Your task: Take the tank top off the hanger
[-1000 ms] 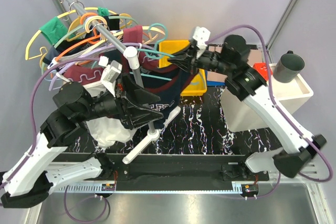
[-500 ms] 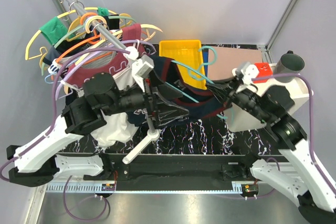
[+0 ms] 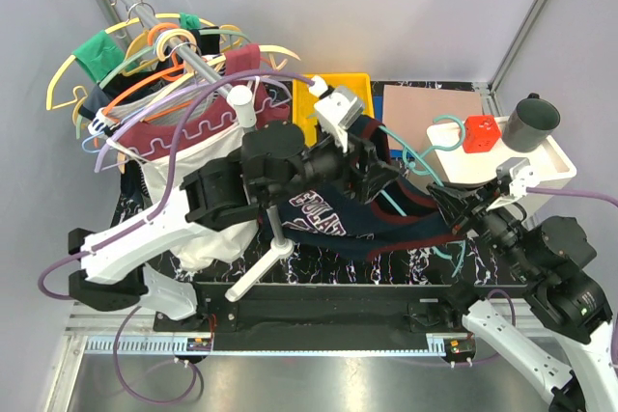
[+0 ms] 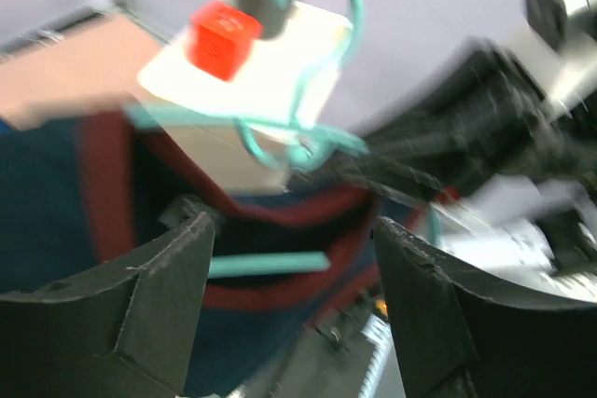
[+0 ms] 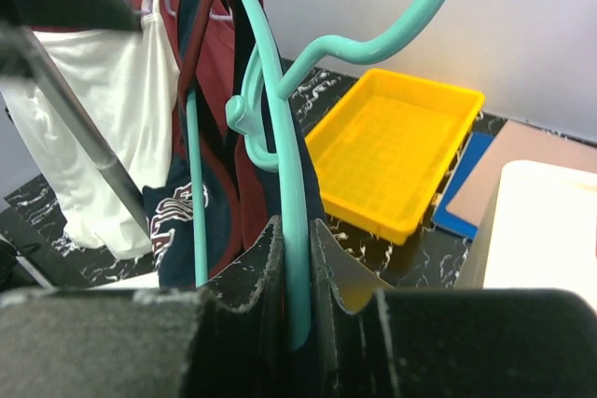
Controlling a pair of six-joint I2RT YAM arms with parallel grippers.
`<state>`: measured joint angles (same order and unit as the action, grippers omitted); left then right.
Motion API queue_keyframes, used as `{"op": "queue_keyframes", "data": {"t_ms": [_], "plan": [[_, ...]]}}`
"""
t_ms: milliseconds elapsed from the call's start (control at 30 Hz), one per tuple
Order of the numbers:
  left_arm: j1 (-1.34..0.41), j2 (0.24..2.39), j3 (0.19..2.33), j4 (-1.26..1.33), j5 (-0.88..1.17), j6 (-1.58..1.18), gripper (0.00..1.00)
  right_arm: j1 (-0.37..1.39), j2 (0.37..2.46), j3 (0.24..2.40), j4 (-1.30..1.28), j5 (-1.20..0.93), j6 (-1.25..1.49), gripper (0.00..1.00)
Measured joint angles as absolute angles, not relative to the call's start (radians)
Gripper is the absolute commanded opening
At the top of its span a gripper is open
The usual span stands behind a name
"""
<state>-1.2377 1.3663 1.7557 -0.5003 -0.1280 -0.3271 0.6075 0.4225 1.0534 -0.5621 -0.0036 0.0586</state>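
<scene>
The tank top (image 3: 323, 211), navy with maroon trim and white lettering, hangs on the teal hanger (image 3: 410, 153) over the middle of the table. My right gripper (image 3: 446, 202) is shut on one arm of the hanger (image 5: 297, 258), and the tank top (image 5: 201, 184) drapes beyond it. My left gripper (image 3: 381, 176) is open just above the cloth. In the left wrist view its jaws (image 4: 294, 267) stand wide apart, with the maroon-trimmed tank top (image 4: 56, 202) and a teal hanger bar (image 4: 270, 265) seen between them.
A rail (image 3: 193, 60) at the back left carries several hangers and the maroon-and-white shirt (image 3: 183, 142). A yellow tray (image 3: 338, 84) and a pink board (image 3: 425, 103) lie at the back. A white box (image 3: 546, 156) at the right holds a red cube (image 3: 480, 134) and a dark cup (image 3: 531, 123).
My right gripper has pulled the hanger and tank top away from the rail, right and toward the front. My left arm has swung right, following the tank top to the table's middle.
</scene>
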Motion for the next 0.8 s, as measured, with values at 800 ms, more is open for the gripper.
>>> {"op": "queue_keyframes", "data": {"t_ms": [800], "plan": [[-1.236,1.628,2.039,-0.72,-0.466,-0.32,0.54,0.607,0.295,1.087,-0.767,0.071,0.095,0.0]]}}
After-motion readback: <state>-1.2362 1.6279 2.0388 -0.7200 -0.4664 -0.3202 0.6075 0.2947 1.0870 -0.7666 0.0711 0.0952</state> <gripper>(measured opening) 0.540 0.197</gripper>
